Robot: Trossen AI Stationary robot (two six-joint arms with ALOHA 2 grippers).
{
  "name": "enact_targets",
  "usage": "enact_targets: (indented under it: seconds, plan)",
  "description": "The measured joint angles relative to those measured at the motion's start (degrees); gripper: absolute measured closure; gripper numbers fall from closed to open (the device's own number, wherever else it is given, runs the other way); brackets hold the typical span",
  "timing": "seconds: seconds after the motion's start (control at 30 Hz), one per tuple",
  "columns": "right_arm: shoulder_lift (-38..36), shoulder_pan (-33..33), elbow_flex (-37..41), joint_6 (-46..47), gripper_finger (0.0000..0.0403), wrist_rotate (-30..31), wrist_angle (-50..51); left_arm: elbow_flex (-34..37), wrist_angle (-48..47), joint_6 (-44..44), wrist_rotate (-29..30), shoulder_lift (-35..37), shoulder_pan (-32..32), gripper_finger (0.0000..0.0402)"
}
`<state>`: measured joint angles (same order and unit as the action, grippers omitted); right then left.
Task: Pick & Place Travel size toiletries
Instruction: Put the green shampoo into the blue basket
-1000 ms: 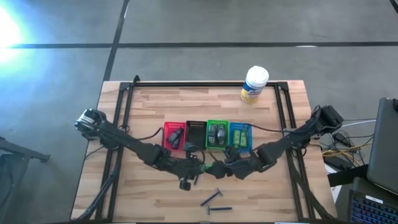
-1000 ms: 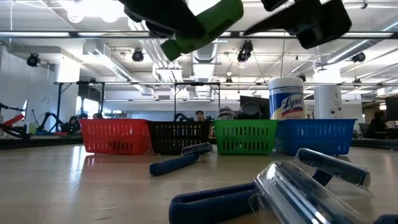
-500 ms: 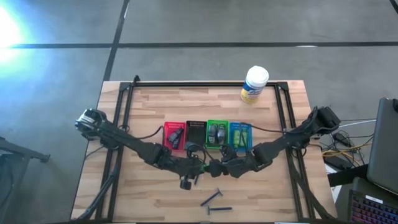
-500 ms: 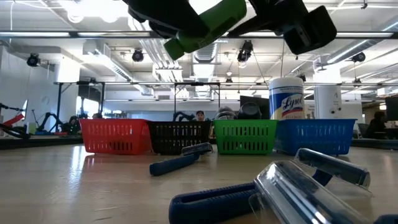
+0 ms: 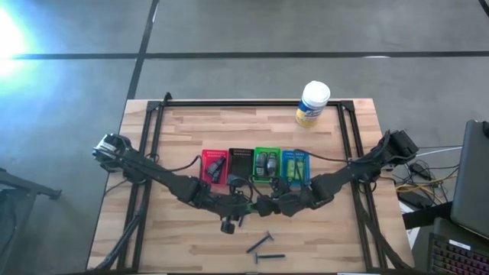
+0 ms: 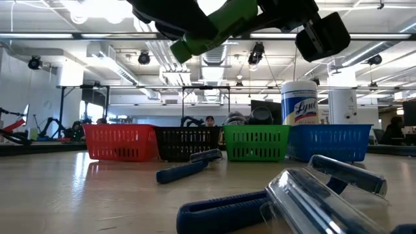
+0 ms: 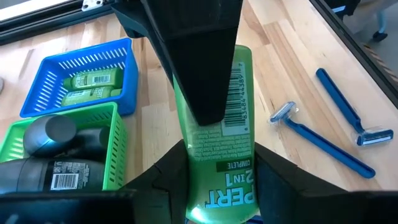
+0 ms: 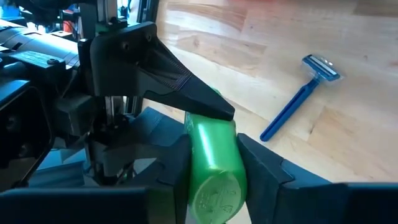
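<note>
A bright green tube (image 7: 221, 124) hangs above the table's middle, in front of the row of bins, with both grippers on it. My left gripper (image 7: 217, 168) is shut on its body. My right gripper (image 8: 211, 158) is shut on its round base end (image 8: 211, 196). In the low view the tube (image 6: 214, 26) is high above the wood. Two blue razors (image 5: 260, 243) (image 5: 270, 257) lie flat on the table toward the near edge. The blue bin (image 7: 81, 81) holds green tubes, and the green bin (image 7: 62, 149) holds dark bottles. My left gripper pinches the tube's body (image 7: 189, 155) between its two fingers, on the two side edges by the printed name. The tube runs on past the fingers, clear of the table and slightly tilted. My right gripper pinches the tube near its base, one finger on each side. It comes from the table's right, with its fingers along the tube. One finger (image 7: 193, 62) lies over the tube's far half in the left wrist view.
Red (image 5: 214, 166), black (image 5: 240, 163), green (image 5: 266, 163) and blue (image 5: 295, 165) bins stand in a row across the table's middle. A white-and-yellow canister (image 5: 312, 103) stands at the far edge. Bare wood lies to the left, right and near side.
My right gripper has closed on the base end of the tube held by my left gripper. The tube and my left gripper have stayed where they were.
</note>
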<state>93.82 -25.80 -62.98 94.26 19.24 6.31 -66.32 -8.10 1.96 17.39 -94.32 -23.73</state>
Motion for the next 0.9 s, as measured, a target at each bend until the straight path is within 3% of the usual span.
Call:
enact_targets:
  seconds: [0.1, 0.37, 0.5, 0.67, 0.9]
  plan:
    - [0.00, 0.02, 0.00, -0.17, 0.0279, -0.87, -0.05, 0.00, 0.07, 0.13, 0.00, 0.00, 0.00, 0.0258]
    - [0.00, -0.04, 0.21, -1.40, 0.0168, -1.82, 0.47, 0.00, 0.06, 0.13, 0.45, 0.00, 0.06, 0.0259]
    - [0.02, -0.11, 0.22, -1.53, 0.0145, -1.94, 0.50, 0.00, 0.06, 0.17, 0.74, 0.00, 0.12, 0.0259]
    - [0.02, 0.21, 0.22, -1.68, 0.0169, -1.75, 0.38, 0.00, 0.02, 0.19, 0.67, 0.00, 0.15, 0.0259]
    - [0.02, 0.34, 0.22, -1.69, 0.0249, -1.74, -0.15, 0.00, -0.11, 0.19, 0.63, 0.00, 0.17, 0.0258]
